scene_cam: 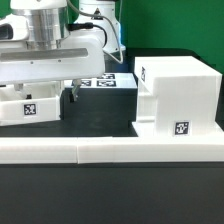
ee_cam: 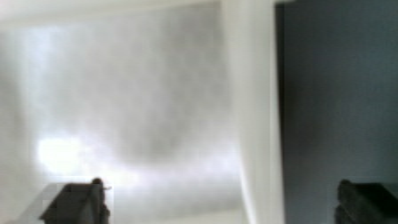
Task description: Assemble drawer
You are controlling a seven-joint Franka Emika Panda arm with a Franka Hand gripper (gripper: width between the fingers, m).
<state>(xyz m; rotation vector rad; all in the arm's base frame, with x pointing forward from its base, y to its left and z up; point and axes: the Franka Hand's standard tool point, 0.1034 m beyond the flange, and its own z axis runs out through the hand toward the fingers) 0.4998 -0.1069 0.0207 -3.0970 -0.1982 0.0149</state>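
Observation:
The drawer's large boxy housing [scene_cam: 178,92] stands at the exterior view's right and carries square tags. One small white tray [scene_cam: 28,108] with a tag lies at the left; I see no second tray. My gripper [scene_cam: 62,92] hangs low over this tray's right end, with a dark finger [scene_cam: 73,94] beside its side. In the wrist view the gripper [ee_cam: 222,205] is open wide. One fingertip [ee_cam: 75,202] is over the blurred white tray [ee_cam: 125,110]. The other is over the dark table. The tray's wall [ee_cam: 253,100] runs between them, and nothing is held.
A long low white L-shaped bar [scene_cam: 110,150] runs across the front of the table. The marker board [scene_cam: 106,82] lies flat behind, between the tray and the housing. Black table [scene_cam: 100,110] shows between them.

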